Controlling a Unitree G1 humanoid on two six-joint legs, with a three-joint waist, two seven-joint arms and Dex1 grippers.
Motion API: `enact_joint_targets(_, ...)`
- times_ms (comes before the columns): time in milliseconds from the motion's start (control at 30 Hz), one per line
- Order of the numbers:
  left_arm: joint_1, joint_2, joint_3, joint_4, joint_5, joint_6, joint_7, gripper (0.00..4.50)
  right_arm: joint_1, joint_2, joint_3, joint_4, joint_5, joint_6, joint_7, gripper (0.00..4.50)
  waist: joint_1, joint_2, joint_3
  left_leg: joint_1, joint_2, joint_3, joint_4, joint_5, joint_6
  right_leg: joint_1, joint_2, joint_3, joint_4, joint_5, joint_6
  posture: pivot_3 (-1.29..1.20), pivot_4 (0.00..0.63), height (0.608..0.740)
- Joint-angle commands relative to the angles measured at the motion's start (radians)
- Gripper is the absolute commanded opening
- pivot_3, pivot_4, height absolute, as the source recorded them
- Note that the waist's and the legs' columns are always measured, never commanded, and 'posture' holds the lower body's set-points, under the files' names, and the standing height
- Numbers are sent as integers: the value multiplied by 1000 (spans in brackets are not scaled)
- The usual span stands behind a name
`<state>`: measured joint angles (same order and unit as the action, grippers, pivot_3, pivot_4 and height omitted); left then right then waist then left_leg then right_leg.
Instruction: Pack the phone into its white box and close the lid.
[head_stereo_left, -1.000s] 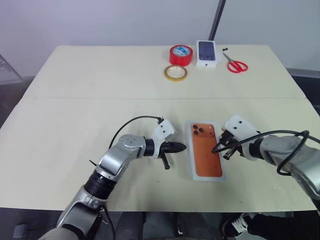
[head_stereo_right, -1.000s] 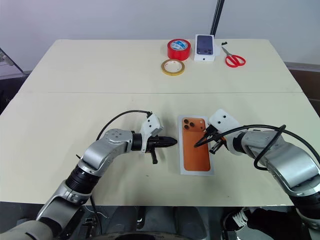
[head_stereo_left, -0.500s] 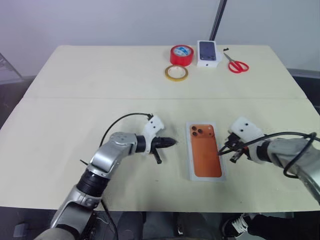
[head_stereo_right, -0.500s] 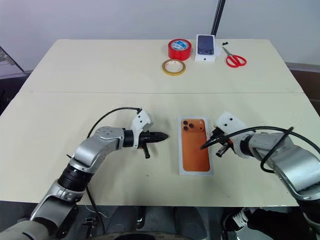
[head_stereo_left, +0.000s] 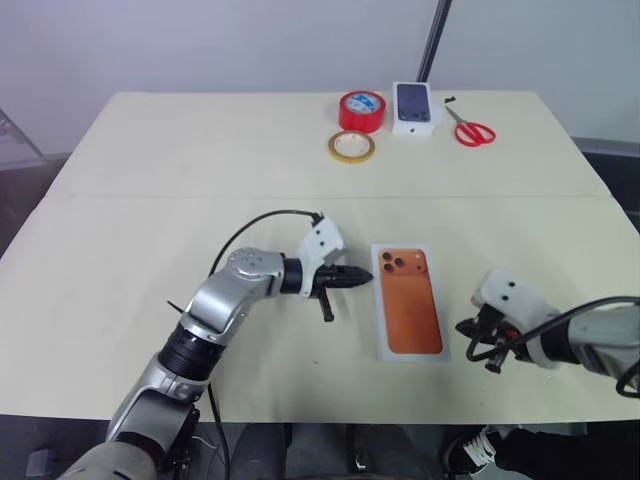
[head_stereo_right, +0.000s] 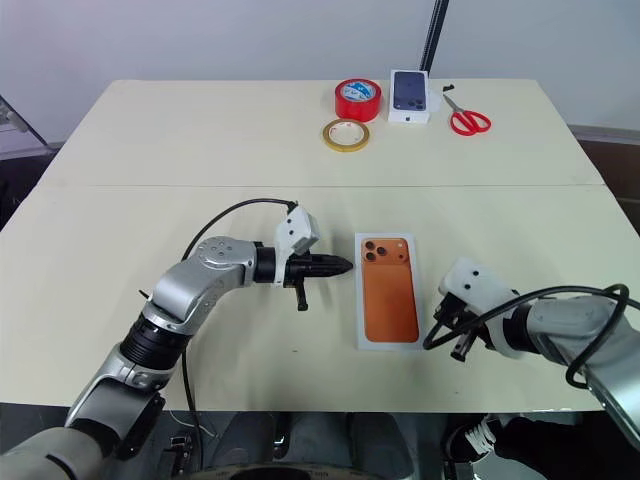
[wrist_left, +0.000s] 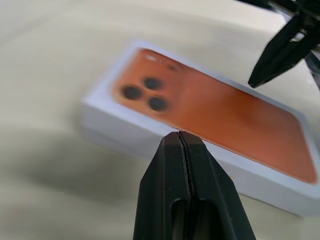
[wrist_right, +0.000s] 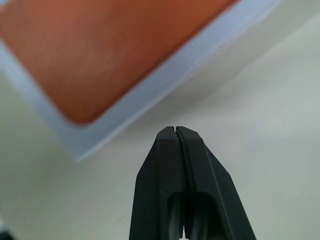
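Two grippers, jaws together, empty | lid (head_stereo_left: 408, 302) on box, long axis 12–6 | left gripper (head_stereo_left: 362, 279) at its 9, nearer | right gripper (head_stereo_left: 468, 329) at 4

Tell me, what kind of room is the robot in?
Probably a workroom or lab set up for packing practice. A plain cream table stands by a bare wall, with red tape, scissors and a closed phone box on it.

The table (head_stereo_left: 200, 160) carries two tape rolls, one red (head_stereo_left: 361, 110) and one yellowish (head_stereo_left: 351, 146), one pair of scissors (head_stereo_left: 472, 129), one smaller box (head_stereo_left: 415, 107) and one lid (head_stereo_left: 408, 302).
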<state>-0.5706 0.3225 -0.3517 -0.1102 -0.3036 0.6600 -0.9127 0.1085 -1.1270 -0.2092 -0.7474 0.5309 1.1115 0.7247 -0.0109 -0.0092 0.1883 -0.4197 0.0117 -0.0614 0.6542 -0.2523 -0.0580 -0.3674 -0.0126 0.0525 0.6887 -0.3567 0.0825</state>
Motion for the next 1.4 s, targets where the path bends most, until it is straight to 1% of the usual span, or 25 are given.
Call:
enact_joint_targets(33, 0, 11, -21, -34, 11, -42, -18, 0, 60, -17, -43, -66, -16, -25, 15, 35, 0, 0, 0, 0, 0, 0, 0, 0, 0, 0, 0, 0, 0, 0, 0, 0, 150, 740)
enact_joint_targets(167, 10, 16, -23, -32, 13, -51, -20, 0, 159, -29, -60, -112, -19, -64, 63, 35, 0, 0, 0, 2, 0, 0, 0, 0, 0, 2, 0, 0, 0, 0, 0, 0, 150, 740)
enact_joint_targets(233, 13, 19, -17, -28, 12, -48, -16, 0, 185, -23, -60, -132, -13, -77, 74, 35, 0, 0, 0, 2, 0, 0, 0, 0, 0, 3, 0, 0, -1, 0, 0, 0, 150, 740)
enact_joint_targets(367, 24, 29, -13, -25, 11, -45, -11, 0, 146, 14, -8, -131, -10, -78, 38, 35, 0, -1, 0, 7, 0, 0, -1, 0, 0, 8, 0, 0, -2, 0, 0, 0, 150, 740)
enact_joint_targets(567, 31, 36, -13, -35, 9, -38, -4, 0, 82, 35, -11, -125, 22, -54, 25, 35, 0, 0, 0, 10, 0, 0, -3, 0, 0, 10, 0, 0, -3, 0, 0, 0, 150, 740)
enact_joint_targets(767, 38, 40, -12, -38, 6, -36, 4, 0, 43, 31, -27, -118, 44, -35, 29, 35, 0, 0, 0, 10, 0, 0, -3, 0, 0, 10, 0, 0, -3, 0, 0, 0, 150, 740)
enact_joint_targets(900, 42, 42, -7, -33, 9, -38, 8, 0, 51, 1, -20, -84, -6, -57, 21, 35, 0, 0, 0, 10, 0, 0, -3, 0, 0, 10, 0, 0, -3, 0, 0, 0, 150, 740)
enact_joint_targets(1000, 28, 16, 16, -12, 5, -37, 42, 0, 7, 4, -24, -33, -31, -71, -1, 35, 1, 0, 0, 10, 0, 0, -3, 0, 0, 10, 0, 0, -3, 0, 0, 0, 150, 740)
enact_joint_targets(1100, -27, -65, 55, 49, 3, -19, 126, 0, -28, 13, -78, -41, 22, -91, 52, 35, 5, -1, 0, 10, 0, 0, -3, 0, 0, 10, 0, 0, -3, 0, 0, 0, 150, 740)
enact_joint_targets(1167, -57, -101, 59, 81, 4, -16, 143, 0, -23, 9, -105, -64, 55, -101, 93, 35, 10, -1, 0, 9, -1, -1, -2, 0, 0, 10, 0, 0, -3, 0, 0, 0, 150, 740)
enact_joint_targets(1267, -94, -132, 13, 139, 41, -40, 143, 0, 3, 10, -111, -97, 84, -107, 124, 35, 14, -1, 0, 10, -1, 0, -2, -1, 1, 10, 0, 0, -4, 0, 0, 0, 150, 740)
enact_joint_targets(1400, -123, -141, -82, 237, 133, -77, 138, 0, 22, 31, -44, -120, 67, -103, 79, 35, 15, -1, 0, 10, -1, 0, -2, -1, 1, 10, 0, 0, -4, 0, 0, 0, 150, 740)
